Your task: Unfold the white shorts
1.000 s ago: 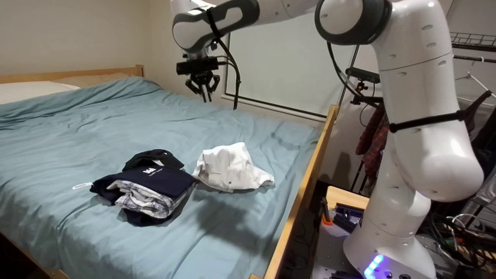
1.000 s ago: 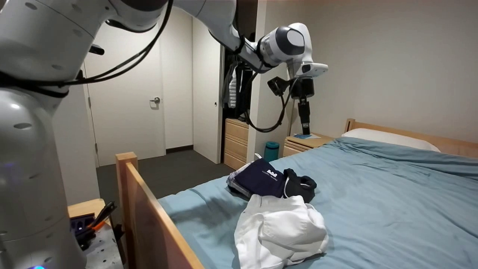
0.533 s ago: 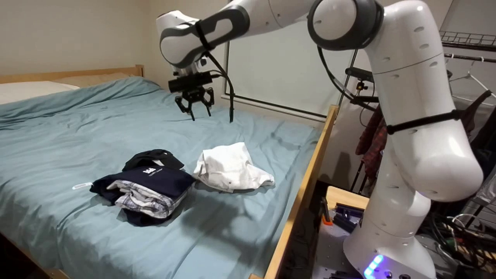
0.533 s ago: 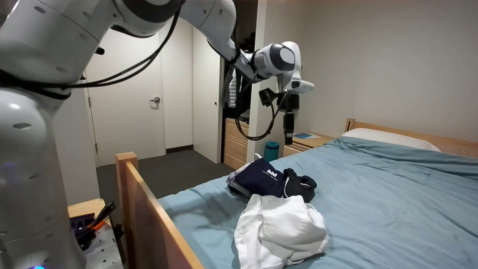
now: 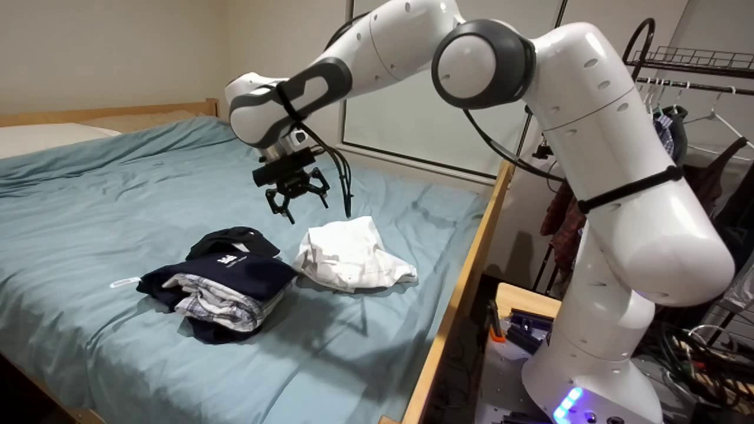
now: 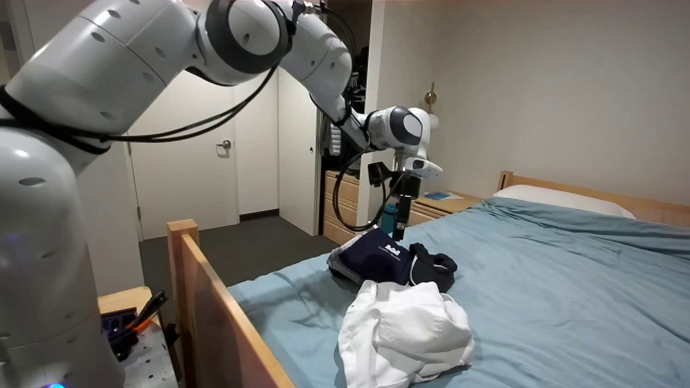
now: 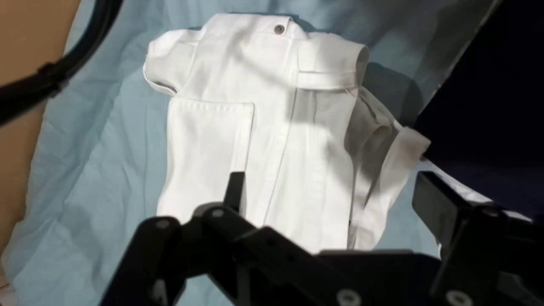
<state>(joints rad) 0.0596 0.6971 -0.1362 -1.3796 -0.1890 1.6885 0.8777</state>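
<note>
The fingers (image 7: 437, 208) hang in the air, spread well apart and gripping nothing; in an exterior view the shorts (image 5: 353, 253) lie below them and to the right, and the coming move turns on that. Seen from the wrist, the shorts stretch away from the gap between the two, their longer run seemingly square across the line from finger to finger. Only one arm (image 5: 400, 47) is here to do it. My guess is that it must descend and catch a single layer; the loose flap (image 7: 393, 178) on the right looks likeliest, though the stack of clothes (image 5: 247, 274) sits so close there that I can't tell if they touch.

The shorts make a squarish bundle on a rumpled blue cover (image 5: 118, 224), thin and soft by the look of it. Their white cloth looks thick and matte, like sturdy cotton, with raised seams, a round button (image 7: 279, 29) at the end away from the fingers, and stubby folds poking out left and right. None of the unfolding looks done; cloth that stiff may well lift in one lump.
</note>
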